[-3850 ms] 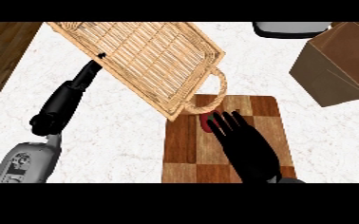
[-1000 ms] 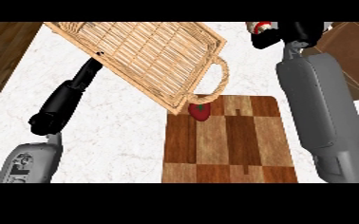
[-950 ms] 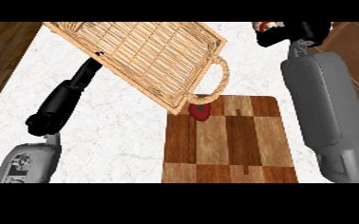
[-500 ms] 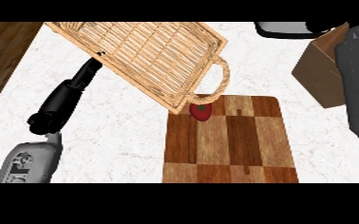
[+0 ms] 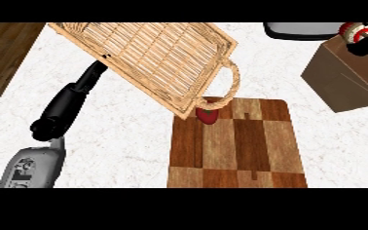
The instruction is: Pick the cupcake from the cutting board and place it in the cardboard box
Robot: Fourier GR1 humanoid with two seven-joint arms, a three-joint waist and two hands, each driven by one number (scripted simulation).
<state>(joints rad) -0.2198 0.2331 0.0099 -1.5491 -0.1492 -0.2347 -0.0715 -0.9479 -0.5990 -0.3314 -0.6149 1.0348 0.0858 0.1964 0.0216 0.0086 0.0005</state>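
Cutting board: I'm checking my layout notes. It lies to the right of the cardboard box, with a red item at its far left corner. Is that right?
Not quite. The head view shows the cutting board lying to the left of the cardboard box, not to its right. The red item does sit at the board's far left corner.

Bright, even light; soft shadow under the wicker tray (image 5: 155,58) on the white counter (image 5: 129,136).

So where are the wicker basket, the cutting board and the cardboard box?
Wicker basket (image 5: 155,53): head view, on its woven bottom.
Cutting board (image 5: 244,151): head view, on a bare wooden patch at its middle.
Cardboard box (image 5: 338,73): head view, on its brown side wall.
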